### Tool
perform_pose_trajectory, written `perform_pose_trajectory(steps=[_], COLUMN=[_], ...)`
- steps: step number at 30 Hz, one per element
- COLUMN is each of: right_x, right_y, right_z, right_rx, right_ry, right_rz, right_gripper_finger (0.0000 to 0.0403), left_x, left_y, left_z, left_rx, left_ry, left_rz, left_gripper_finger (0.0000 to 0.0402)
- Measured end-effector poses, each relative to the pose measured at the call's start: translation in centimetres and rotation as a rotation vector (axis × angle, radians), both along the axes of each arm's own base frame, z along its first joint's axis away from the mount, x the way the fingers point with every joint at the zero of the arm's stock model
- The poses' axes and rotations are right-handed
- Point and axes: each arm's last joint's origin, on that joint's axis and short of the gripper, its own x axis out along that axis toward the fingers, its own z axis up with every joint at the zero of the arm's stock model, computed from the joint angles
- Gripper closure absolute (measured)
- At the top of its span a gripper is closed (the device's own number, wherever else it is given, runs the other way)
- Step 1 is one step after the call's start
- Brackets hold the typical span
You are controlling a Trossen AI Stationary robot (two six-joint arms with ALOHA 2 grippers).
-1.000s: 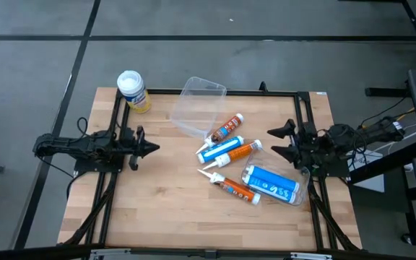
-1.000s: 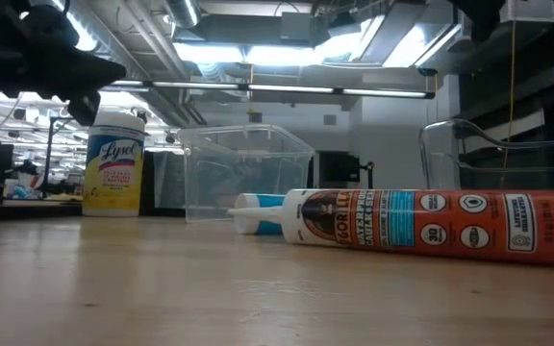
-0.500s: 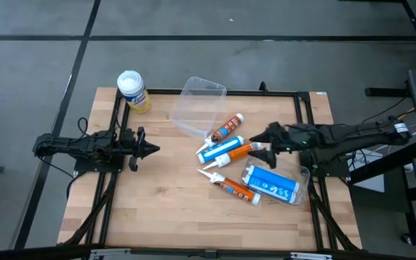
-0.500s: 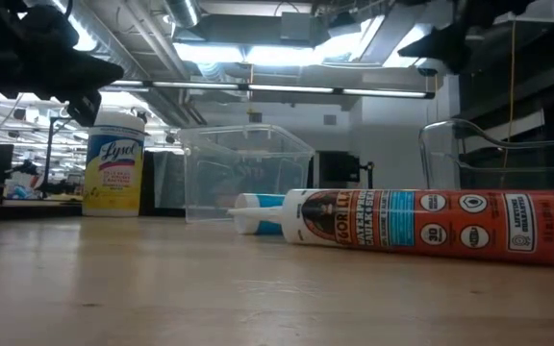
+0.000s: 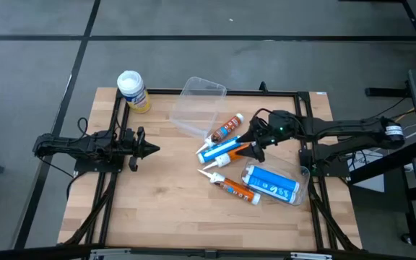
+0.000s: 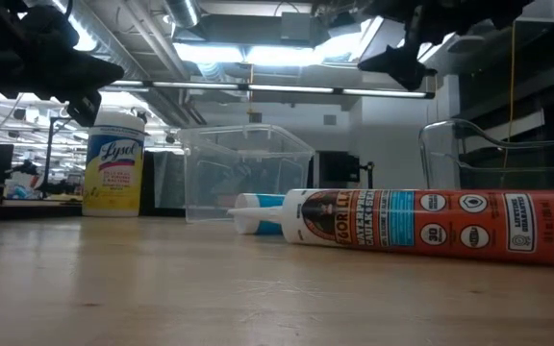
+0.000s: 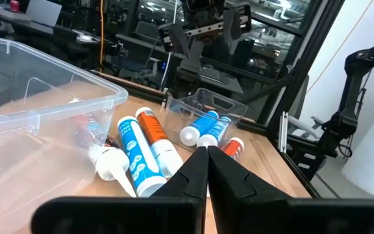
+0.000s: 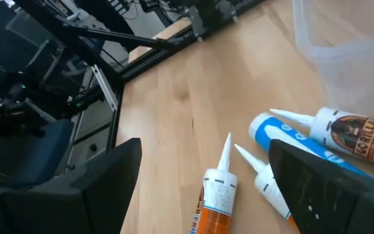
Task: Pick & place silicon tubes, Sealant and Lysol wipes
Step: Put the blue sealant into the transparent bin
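Note:
The yellow Lysol wipes canister [image 5: 132,91] with its white lid stands upright at the table's far left corner; it also shows in the low view [image 6: 113,163]. Several sealant tubes lie at mid-table: an orange Gorilla tube [image 5: 226,128], a blue-and-white tube [image 5: 217,149], an orange tube [image 5: 241,150] and a second orange tube [image 5: 232,188]. My right gripper [image 5: 249,143] is open and hovers above the cluster of tubes, high over the table in the low view [image 6: 402,60]. My left gripper [image 5: 150,149] is shut and empty at the table's left side.
A clear plastic bin [image 5: 199,106] lies at the far middle of the table. A smaller clear container [image 5: 273,184] with blue tubes in it lies near the right edge. Bare wood [image 5: 157,202] spreads across the near left.
My right gripper has reached from the table's right edge toward the left, out over the tubes at mid-table, and stays open. The tubes, the bin and the canister have not moved.

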Motion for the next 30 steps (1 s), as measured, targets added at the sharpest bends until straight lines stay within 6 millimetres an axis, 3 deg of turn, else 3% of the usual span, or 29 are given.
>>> perform_pose_trajectory(steps=[8,16,24,30], right_x=[1.5,2.4,4.5,6.4], right_y=[-0.1,-0.2,-1.3,-2.7], right_z=[-1.5,-3.0,-0.7,0.4], right_rx=[0.011,0.025,-0.202,-0.363], right_ry=[0.045,0.077,0.048,0.15], right_rz=[0.01,0.197,0.303,0.411], right_gripper_finger=[0.0066,0.0066,0.0066,0.0066], left_x=[0.0,0.0,0.0,0.0], left_y=[0.0,0.0,0.0,0.0], left_z=[0.0,0.0,0.0,0.0], left_rx=[0.0,0.0,0.0,0.0], left_ry=[0.0,0.0,0.0,0.0], left_rz=[0.0,0.0,0.001,0.0], left_gripper_finger=[0.0397,0.0391,0.0391,0.0391])
